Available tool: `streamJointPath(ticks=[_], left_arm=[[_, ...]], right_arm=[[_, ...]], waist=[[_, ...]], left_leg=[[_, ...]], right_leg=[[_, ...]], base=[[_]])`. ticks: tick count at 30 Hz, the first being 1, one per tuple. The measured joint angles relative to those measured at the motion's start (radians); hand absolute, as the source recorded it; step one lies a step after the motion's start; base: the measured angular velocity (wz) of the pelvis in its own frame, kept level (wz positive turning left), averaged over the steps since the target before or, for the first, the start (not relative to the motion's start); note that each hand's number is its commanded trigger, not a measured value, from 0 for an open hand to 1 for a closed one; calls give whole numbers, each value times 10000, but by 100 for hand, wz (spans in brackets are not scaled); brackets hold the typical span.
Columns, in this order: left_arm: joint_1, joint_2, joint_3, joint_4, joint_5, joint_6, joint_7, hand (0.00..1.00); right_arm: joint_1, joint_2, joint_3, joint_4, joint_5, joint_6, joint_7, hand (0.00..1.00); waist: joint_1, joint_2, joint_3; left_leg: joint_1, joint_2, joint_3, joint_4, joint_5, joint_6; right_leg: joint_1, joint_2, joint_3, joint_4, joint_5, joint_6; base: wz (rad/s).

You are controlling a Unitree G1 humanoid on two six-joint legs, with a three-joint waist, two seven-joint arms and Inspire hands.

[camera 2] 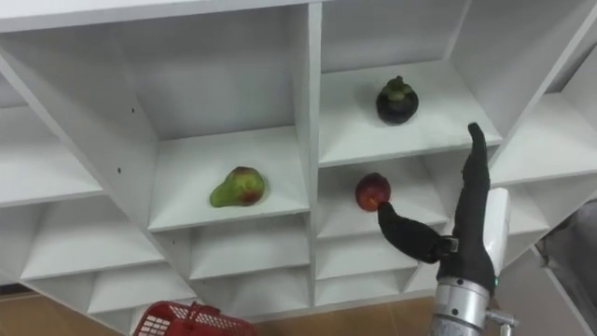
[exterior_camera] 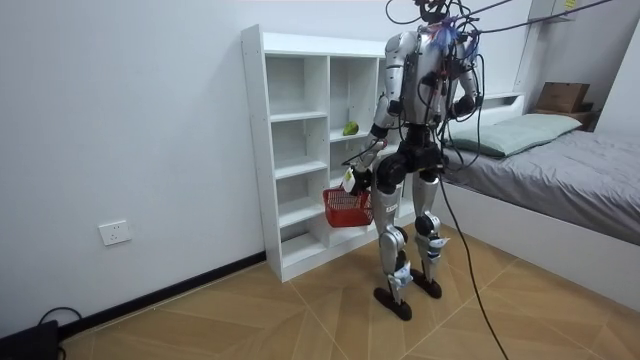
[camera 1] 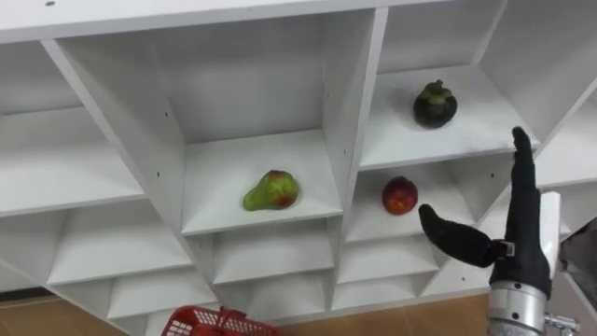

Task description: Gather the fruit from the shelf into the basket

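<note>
while the right hand (camera 1: 524,250) stands open, fingers straight, thumb spread, holding nothing, the red fruit (camera 1: 399,196) lies just left of its thumb, the mangosteen (camera 1: 435,104) up-left of the fingertips, the pear (camera 1: 271,190) far left. the left hand (exterior_camera: 354,180) carries the basket (exterior_camera: 347,208); its grip cannot be told.

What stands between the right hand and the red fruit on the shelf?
Nothing visible. The open right hand is raised just right of the red fruit, thumb toward it. The fruit lies alone on its shelf, open at the front.
</note>
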Motion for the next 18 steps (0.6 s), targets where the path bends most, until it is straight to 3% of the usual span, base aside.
streamJointPath(ticks=[12, 18], left_arm=[[-115, 275, -126, 24, -1, 37, -397, 100], [-249, 399, -314, 18, -17, 44, -382, 100]], right_arm=[[-431, -815, 391, -1200, -1, -1, -331, 0], [-477, -968, 870, -1203, 39, 7, -362, 0]], waist=[[42, -16, -24], [57, -39, -32]], left_leg=[[-94, 25, 6, -13, 16, -27], [-143, 31, -1, -6, 18, -28]], right_leg=[[-130, 25, 0, 9, 20, -20], [-171, 27, 9, -5, 24, -25]], base=[[0], [0]])
